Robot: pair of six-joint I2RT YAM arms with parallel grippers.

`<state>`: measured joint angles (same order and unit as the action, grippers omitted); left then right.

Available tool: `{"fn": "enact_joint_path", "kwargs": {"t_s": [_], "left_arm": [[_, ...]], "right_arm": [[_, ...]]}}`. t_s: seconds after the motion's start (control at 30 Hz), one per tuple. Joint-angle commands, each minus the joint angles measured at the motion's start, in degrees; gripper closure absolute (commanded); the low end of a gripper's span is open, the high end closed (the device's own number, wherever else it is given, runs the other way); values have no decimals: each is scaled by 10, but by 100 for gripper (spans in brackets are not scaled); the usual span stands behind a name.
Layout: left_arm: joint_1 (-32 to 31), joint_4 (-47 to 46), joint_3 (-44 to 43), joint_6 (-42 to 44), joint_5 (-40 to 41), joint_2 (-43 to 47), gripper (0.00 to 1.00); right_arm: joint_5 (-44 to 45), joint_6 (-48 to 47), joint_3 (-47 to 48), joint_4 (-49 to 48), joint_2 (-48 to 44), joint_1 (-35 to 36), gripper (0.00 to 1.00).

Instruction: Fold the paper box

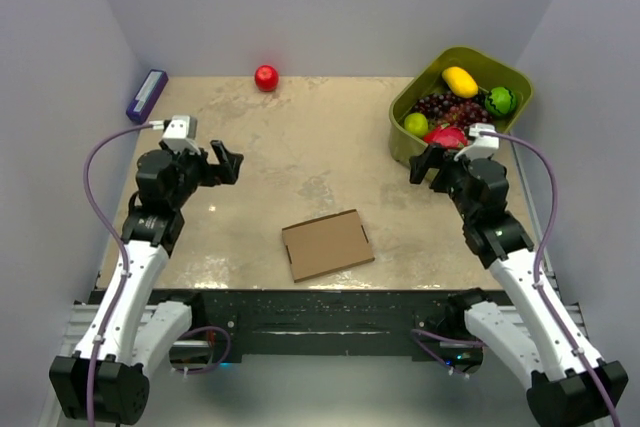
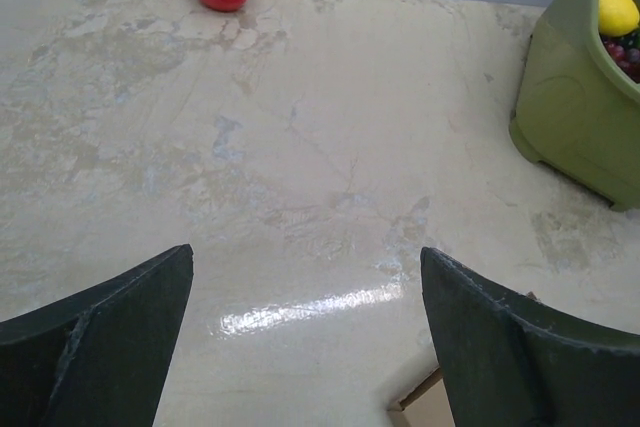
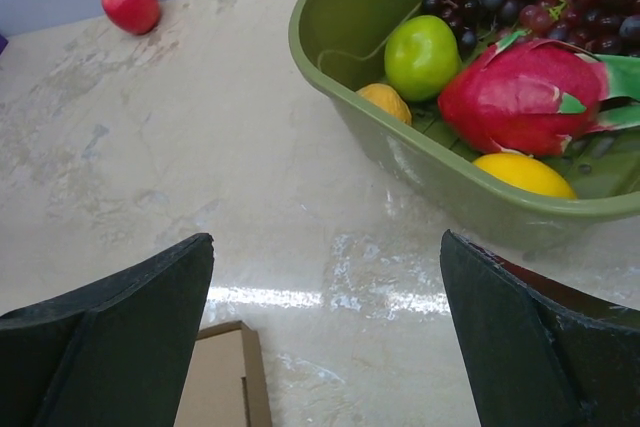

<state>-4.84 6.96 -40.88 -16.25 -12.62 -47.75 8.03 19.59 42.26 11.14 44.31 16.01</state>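
Note:
The paper box [image 1: 327, 244] lies flat on the table near the front edge, a plain brown cardboard blank between the two arms. A corner of it shows at the bottom of the left wrist view [image 2: 425, 409] and of the right wrist view [image 3: 218, 380]. My left gripper [image 1: 228, 162] hovers over the left side of the table, open, with nothing between its fingers [image 2: 110, 337]. My right gripper [image 1: 425, 164] hangs beside the green bin, open and empty, its fingers [image 3: 530, 337] spread wide. Both are well apart from the box.
A green bin [image 1: 452, 122] of fruit stands at the back right, close to my right gripper. A red apple [image 1: 266, 77] lies at the back middle. A purple block [image 1: 147, 94] sits at the back left edge.

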Motion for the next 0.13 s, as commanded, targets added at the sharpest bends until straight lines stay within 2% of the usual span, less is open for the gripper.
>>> {"fn": "enact_joint_path", "kwargs": {"t_s": [0.0, 0.1], "left_arm": [[3, -5, -7, 10, 10, 5, 0], [3, -5, -9, 10, 8, 7, 0]], "right_arm": [[14, -18, 10, -16, -2, -3, 1], [18, -18, 7, -16, -6, -3, 1]]}}
